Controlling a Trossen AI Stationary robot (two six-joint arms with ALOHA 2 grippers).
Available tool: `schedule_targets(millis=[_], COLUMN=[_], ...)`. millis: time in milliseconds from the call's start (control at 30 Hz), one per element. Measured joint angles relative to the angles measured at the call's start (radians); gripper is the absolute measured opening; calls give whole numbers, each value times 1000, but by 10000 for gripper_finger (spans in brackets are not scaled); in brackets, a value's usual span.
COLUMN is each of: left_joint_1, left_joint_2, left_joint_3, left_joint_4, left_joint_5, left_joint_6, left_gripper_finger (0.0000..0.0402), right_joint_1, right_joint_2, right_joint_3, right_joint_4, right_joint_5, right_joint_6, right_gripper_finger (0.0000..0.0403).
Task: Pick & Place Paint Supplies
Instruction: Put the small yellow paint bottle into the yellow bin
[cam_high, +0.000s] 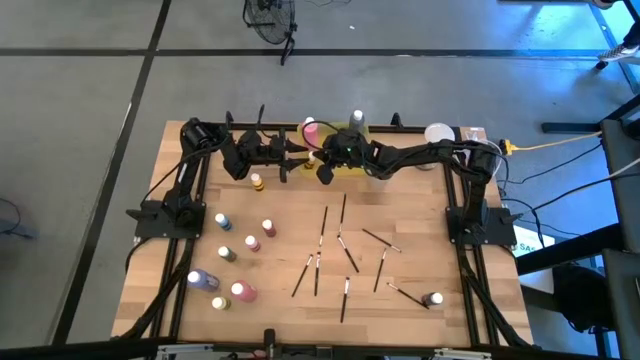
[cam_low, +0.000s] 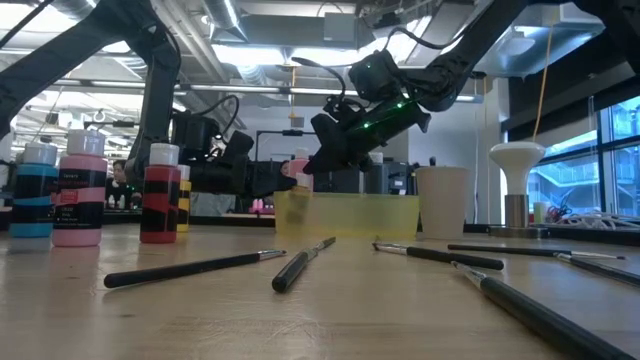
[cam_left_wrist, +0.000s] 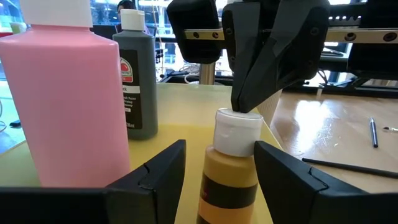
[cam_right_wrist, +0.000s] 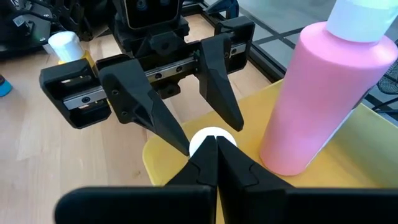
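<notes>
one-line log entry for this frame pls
left claw: astride yellow bottle, over yellow tray | right claw: shut, tips on its cap | brushes: on table
</notes>
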Motion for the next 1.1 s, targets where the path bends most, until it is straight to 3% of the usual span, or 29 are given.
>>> schedule_targets(millis=[1100], left_joint_1=[16], left_joint_2=[-80], left_joint_3=[-10], left_joint_4=[-4], left_joint_5=[28], left_joint_6=[23], left_gripper_finger=[187], right_joint_1=[0], right_joint_2=[0], right_joint_3=[0], right_joint_4=[5], right_joint_5=[0], right_joint_6=[-8], right_gripper_finger=[0])
